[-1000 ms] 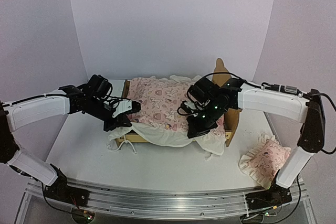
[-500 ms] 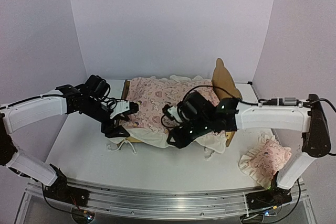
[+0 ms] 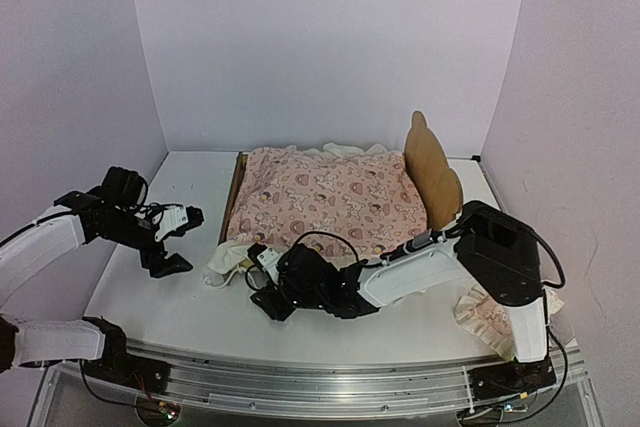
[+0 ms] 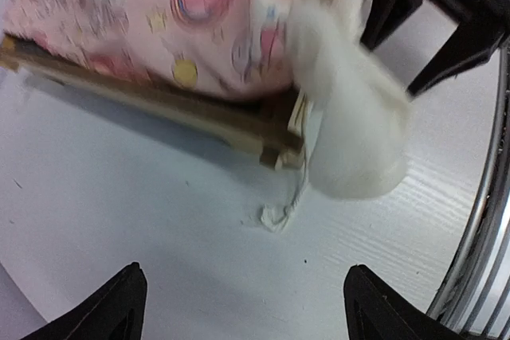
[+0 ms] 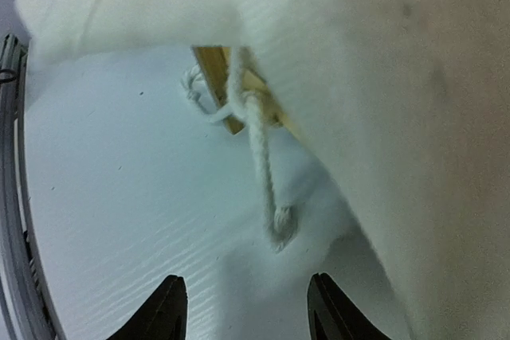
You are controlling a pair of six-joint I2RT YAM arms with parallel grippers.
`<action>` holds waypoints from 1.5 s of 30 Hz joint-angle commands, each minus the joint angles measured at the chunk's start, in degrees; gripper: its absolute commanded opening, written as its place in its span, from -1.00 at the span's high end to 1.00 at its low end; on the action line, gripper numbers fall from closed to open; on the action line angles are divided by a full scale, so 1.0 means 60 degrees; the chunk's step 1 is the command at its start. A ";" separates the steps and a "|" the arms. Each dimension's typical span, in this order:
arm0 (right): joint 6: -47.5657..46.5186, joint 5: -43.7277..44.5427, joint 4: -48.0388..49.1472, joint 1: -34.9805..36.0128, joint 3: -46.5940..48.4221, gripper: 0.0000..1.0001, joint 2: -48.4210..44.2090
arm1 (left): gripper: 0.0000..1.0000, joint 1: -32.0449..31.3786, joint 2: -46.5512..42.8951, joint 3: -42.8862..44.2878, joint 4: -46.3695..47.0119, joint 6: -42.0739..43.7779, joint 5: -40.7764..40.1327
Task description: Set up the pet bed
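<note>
The pet bed stands mid-table, its plywood headboard (image 3: 432, 172) upright at the right and a side rail (image 3: 232, 197) showing at the left. The pink printed cover (image 3: 330, 197) is spread over it, with the cream ruffle (image 3: 228, 259) hanging off the front left corner. My left gripper (image 3: 180, 240) is open, left of that corner and apart from it. The right gripper (image 3: 262, 282) is open, low on the table just in front of the same corner. In the left wrist view the rail (image 4: 159, 101), ruffle (image 4: 351, 133) and a loose cord (image 4: 283, 212) lie ahead of the open left gripper (image 4: 251, 312). In the right wrist view the cord (image 5: 267, 165) hangs ahead of the open right gripper (image 5: 249, 308).
A small pink ruffled pillow (image 3: 480, 312) lies at the front right, partly behind the right arm (image 3: 420, 267), which stretches low across the bed's front. A metal rail (image 3: 300, 377) runs along the table's near edge.
Both grippers have opened and let go of the cover. The left arm has drawn back to the left. The right arm has swung down to the bed's front left corner.
</note>
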 commanded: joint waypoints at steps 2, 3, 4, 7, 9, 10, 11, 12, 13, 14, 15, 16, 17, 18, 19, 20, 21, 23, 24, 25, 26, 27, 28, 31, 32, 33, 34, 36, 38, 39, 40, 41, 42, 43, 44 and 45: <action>0.0185 0.0791 0.1456 -0.0036 0.1010 -0.09 0.0950 | -0.74 0.0495 0.1591 -0.1064 0.1206 0.1886 -0.0537; 0.0192 0.0719 0.1462 -0.0031 0.1194 -0.09 0.1115 | -0.75 0.0495 0.1928 -0.1135 0.1522 0.2093 -0.0534; 0.0220 0.0709 0.1464 -0.0033 0.1311 -0.08 0.1318 | -0.76 0.0495 0.2238 -0.1171 0.1869 0.2264 -0.0487; 0.0251 0.1037 0.1466 -0.0040 0.1462 0.02 0.1694 | -0.74 0.0487 0.3089 -0.1183 0.2460 0.2541 -0.0192; 0.0146 0.1275 0.1466 -0.0043 0.1401 0.21 0.1749 | -0.73 0.0477 0.3556 -0.1162 0.2714 0.2615 -0.0024; 0.0090 0.1308 0.1464 -0.0043 0.1354 0.33 0.1738 | -0.73 0.0477 0.3736 -0.1220 0.2870 0.2667 0.0026; 0.0034 0.1283 0.1464 -0.0043 0.1315 0.44 0.1716 | -0.72 0.0475 0.3837 -0.1305 0.3047 0.2753 0.0064; -0.0022 0.1228 0.1465 -0.0043 0.1277 0.52 0.1696 | -0.72 0.0466 0.3907 -0.1397 0.3246 0.2849 0.0106; -0.0045 0.1138 0.1454 -0.0043 0.1268 0.59 0.1674 | -0.70 0.0447 0.3958 -0.1491 0.3386 0.3001 0.0130; -0.0060 0.1046 0.1452 -0.0043 0.1270 0.64 0.1645 | -0.68 0.0418 0.4016 -0.1585 0.3552 0.3135 0.0157; -0.0070 0.0964 0.1442 -0.0043 0.1287 0.68 0.1622 | -0.64 0.0390 0.4073 -0.1636 0.3660 0.3208 0.0167; -0.0081 0.0906 0.1422 -0.0043 0.1303 0.70 0.1601 | -0.59 0.0370 0.4143 -0.1649 0.3718 0.3238 0.0219; -0.0092 0.0856 0.1398 -0.0043 0.1319 0.72 0.1582 | -0.55 0.0354 0.4220 -0.1649 0.3760 0.3255 0.0292; -0.0117 0.0833 0.1373 -0.0043 0.1334 0.73 0.1570 | -0.50 0.0320 0.4268 -0.1660 0.3781 0.3270 0.0436; -0.0141 0.0823 0.1347 -0.0042 0.1338 0.75 0.1550 | -0.44 0.0264 0.4305 -0.1684 0.3783 0.3323 0.0563; -0.0160 0.0826 0.1320 -0.0042 0.1333 0.77 0.1519 | -0.38 0.0181 0.4333 -0.1722 0.3762 0.3413 0.0666; -0.0172 0.0850 0.1299 -0.0043 0.1321 0.79 0.1490 | -0.32 0.0069 0.4368 -0.1786 0.3743 0.3496 0.0706; -0.0209 0.0886 0.1275 -0.0043 0.1286 0.84 0.1415 | -0.19 -0.0116 0.4450 -0.1911 0.3785 0.3582 0.0642; -0.0222 0.0886 0.1274 -0.0043 0.1265 0.86 0.1388 | -0.12 -0.0153 0.4506 -0.1976 0.3827 0.3624 0.0609; -0.0236 0.0881 0.1263 -0.0043 0.1252 0.89 0.1366 | -0.02 -0.0163 0.4560 -0.2044 0.3882 0.3662 0.0563; -0.0268 0.0863 0.1239 -0.0046 0.1237 0.92 0.1334 | 0.07 -0.0164 0.4602 -0.2094 0.3963 0.3675 0.0445; -0.0288 0.0847 0.1205 -0.0044 0.1240 0.95 0.1299 | 0.14 -0.0164 0.4616 -0.2131 0.3980 0.3731 0.0326; -0.0310 0.0843 0.1169 -0.0045 0.1232 0.98 0.1258 | 0.19 -0.0164 0.4622 -0.2172 0.3924 0.3852 0.0208; -0.0412 0.0818 0.1056 -0.0055 0.1220 1.00 0.1085 | 0.37 -0.0164 0.4741 -0.2409 0.3694 0.4419 -0.0451; -0.0461 0.0790 0.0996 -0.0056 0.1213 1.00 0.1015 | 0.48 -0.0163 0.4881 -0.2475 0.3730 0.4482 -0.0720; -0.0513 0.0736 0.0920 -0.0050 0.1210 1.00 0.0899 | 0.60 -0.0152 0.5035 -0.2499 0.3757 0.4483 -0.1035; -0.0577 0.0679 0.0796 -0.0050 0.1184 1.00 0.0748 | 0.78 -0.0156 0.5225 -0.2448 0.3760 0.4393 -0.1265; -0.0676 0.0526 0.0515 -0.0053 0.1109 1.00 0.0367 | 0.99 -0.0051 0.5658 -0.2154 0.3729 0.3939 -0.1684; -0.0834 0.0336 0.0146 -0.0057 0.0907 1.00 -0.0138 | 1.00 0.0212 0.5935 -0.1721 0.3604 0.3561 -0.1896; -0.0901 0.0274 -0.0065 -0.0057 0.0757 1.00 -0.0405 | 1.00 0.0411 0.6055 -0.1576 0.3586 0.3465 -0.1978; -0.0976 0.0225 -0.0306 -0.0057 0.0553 1.00 -0.0714 | 1.00 0.0655 0.6163 -0.1343 0.3555 0.3433 -0.2035; -0.1079 0.0150 -0.0541 -0.0057 0.0364 1.00 -0.0982 | 1.00 0.0899 0.6233 -0.1151 0.3537 0.3436 -0.2060; -0.1183 0.0039 -0.0766 -0.0057 0.0183 1.00 -0.1216 | 1.00 0.1122 0.6279 -0.0981 0.3542 0.3469 -0.2075; -0.1253 -0.0117 -0.1043 -0.0068 -0.0003 1.00 -0.1450 | 1.00 0.1342 0.6325 -0.0877 0.3553 0.3540 -0.2111; -0.1301 -0.0293 -0.1314 -0.0088 -0.0172 1.00 -0.1664 | 1.00 0.1541 0.6365 -0.0794 0.3571 0.3618 -0.2153; -0.1296 -0.0516 -0.1583 -0.0132 -0.0300 1.00 -0.1829 | 1.00 0.1693 0.6395 -0.0750 0.3608 0.3709 -0.2210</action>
